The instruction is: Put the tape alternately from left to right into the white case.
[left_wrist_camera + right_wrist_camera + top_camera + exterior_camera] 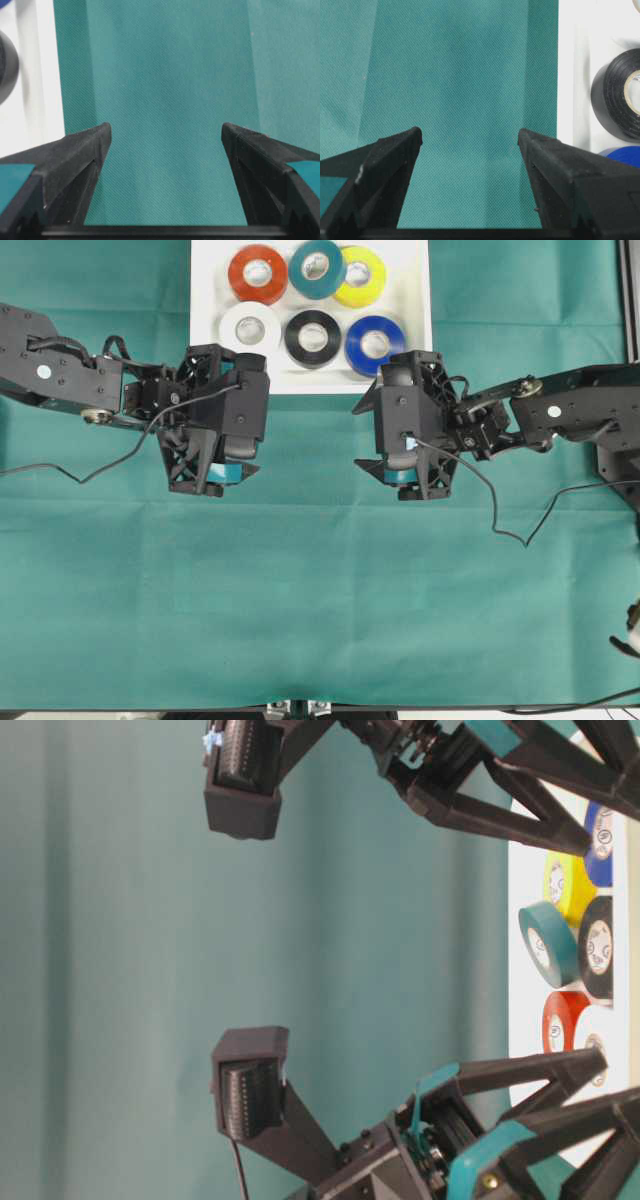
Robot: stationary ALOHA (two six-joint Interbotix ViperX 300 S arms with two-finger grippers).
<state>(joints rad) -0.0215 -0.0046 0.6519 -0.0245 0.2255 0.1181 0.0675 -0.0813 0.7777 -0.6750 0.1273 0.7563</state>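
Observation:
The white case point(208, 300) lies at the back middle and holds several tape rolls. Red-orange point(258, 274), teal point(317, 268) and yellow point(362, 278) rolls fill its far row. White point(250, 328), black point(313, 337) and blue point(375, 344) rolls fill its near row. My left gripper point(215, 420) hangs over bare cloth just in front of the case's left corner. It is open, and only cloth shows between its fingers point(166, 130). My right gripper point(410, 425) hangs in front of the right corner, also open and empty point(470, 132), with the black roll point(620, 95) off to its side.
A green cloth point(320, 590) covers the whole table. Thin black cables point(80, 475) trail from both wrists onto it, one looping at the right point(520, 535). A metal rail point(632, 300) runs along the far right edge.

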